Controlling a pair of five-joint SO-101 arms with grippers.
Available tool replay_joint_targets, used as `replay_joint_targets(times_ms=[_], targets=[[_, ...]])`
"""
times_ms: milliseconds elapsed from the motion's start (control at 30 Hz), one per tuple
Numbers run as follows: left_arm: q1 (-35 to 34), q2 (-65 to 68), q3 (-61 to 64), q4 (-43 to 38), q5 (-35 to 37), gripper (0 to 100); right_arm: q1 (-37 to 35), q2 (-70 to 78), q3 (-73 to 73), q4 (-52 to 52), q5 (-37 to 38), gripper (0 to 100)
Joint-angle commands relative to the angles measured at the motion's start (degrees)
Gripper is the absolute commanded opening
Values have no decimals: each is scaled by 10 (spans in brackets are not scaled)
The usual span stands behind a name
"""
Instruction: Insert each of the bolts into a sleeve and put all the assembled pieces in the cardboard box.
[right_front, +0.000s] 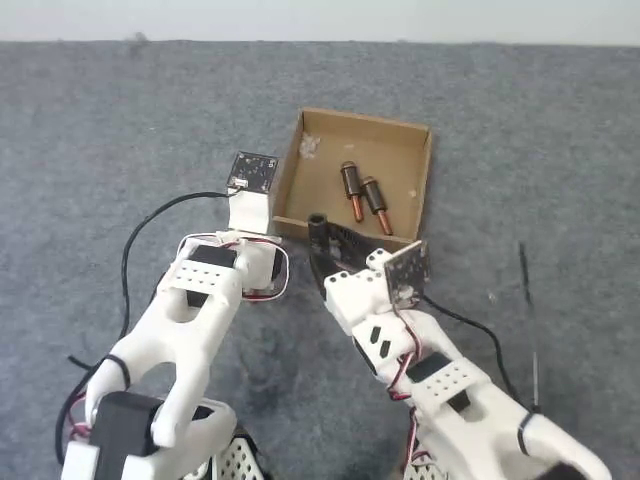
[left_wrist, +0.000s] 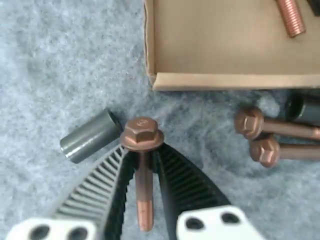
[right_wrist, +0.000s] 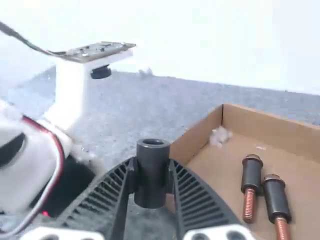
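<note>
A copper bolt (left_wrist: 142, 134) is pinched in the nearly closed jaws of the left gripper (left_wrist: 143, 155), head just past the tips and shank lying back between them, probably for carrying it to a sleeve. The right gripper (right_wrist: 151, 170) clamps a dark sleeve (right_wrist: 152, 150) upright, bore up, seemingly ready to receive it. Beyond those jaws, two assembled pieces (right_wrist: 252, 185) lie in the cardboard box (right_wrist: 280, 127).

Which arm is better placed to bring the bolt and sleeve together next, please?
Left, probably: the left tool grips a bolt by its shank, while the right tool holds a sleeve upright, open end up, beside the cardboard box, a ready target.
</note>
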Motion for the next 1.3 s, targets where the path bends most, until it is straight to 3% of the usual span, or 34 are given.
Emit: replay_joint_targets(times_ms=[0,633,933,1267], targets=[[-4,-33,-5,-13,-4,26,-4,44,-4,-102,-5,6],[-4,-38,-4,-13,-5,26,-10,354,22,-527,-1,6],[-4,-61,-19,-13,-3,26,-23,408,11,-538,-1,6],[-4,-257,-7,-11,4,26,-23,410,11,-532,-1,6]])
